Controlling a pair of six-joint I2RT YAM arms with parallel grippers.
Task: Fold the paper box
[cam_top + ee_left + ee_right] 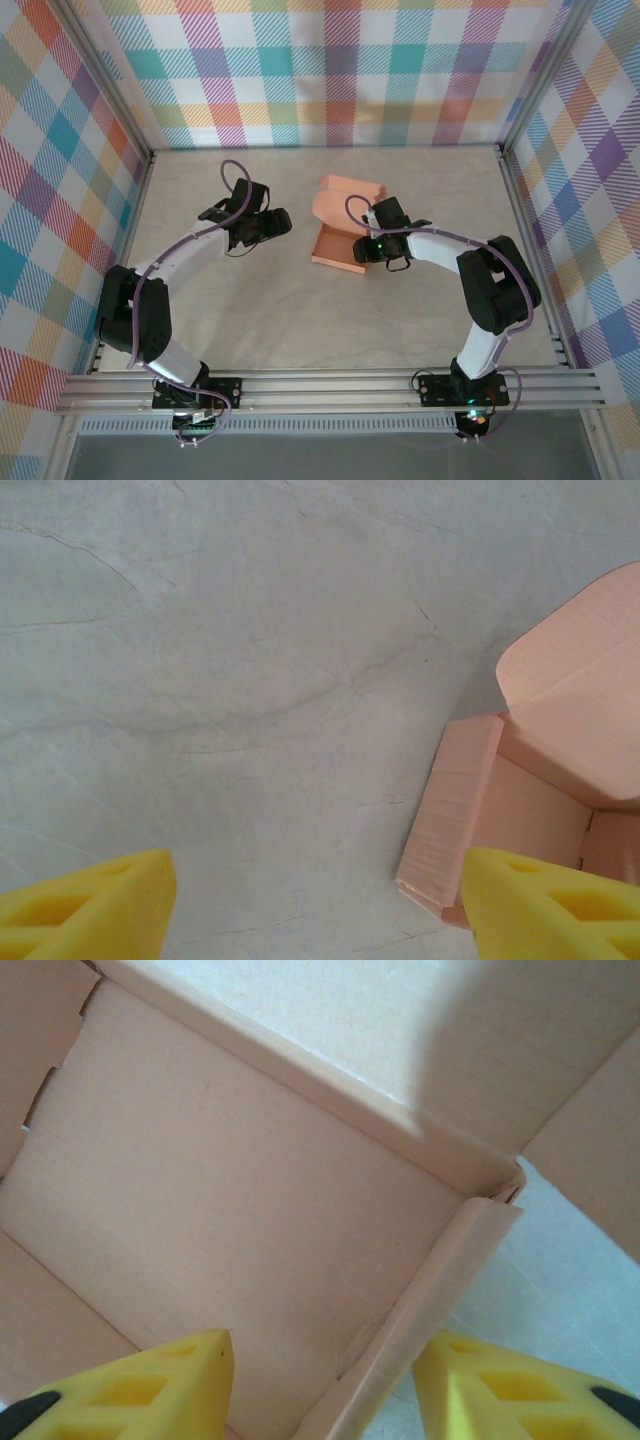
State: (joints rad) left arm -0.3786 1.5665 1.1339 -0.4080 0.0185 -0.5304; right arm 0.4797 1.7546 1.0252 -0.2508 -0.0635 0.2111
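Pastel plaid cloth walls (340,70) enclose a pale marbled tabletop (300,310) with aluminium framing (330,385).

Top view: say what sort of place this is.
Probably a robot test cell, not a home: plaid cloth walls on a metal frame, two arms bolted to a rail, and a table with one paper box.

Lab cell: plaid walls (340,70), aluminium frame (330,392)

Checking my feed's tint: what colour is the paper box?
Paper box: plain salmon-orange, clearest from the top view.
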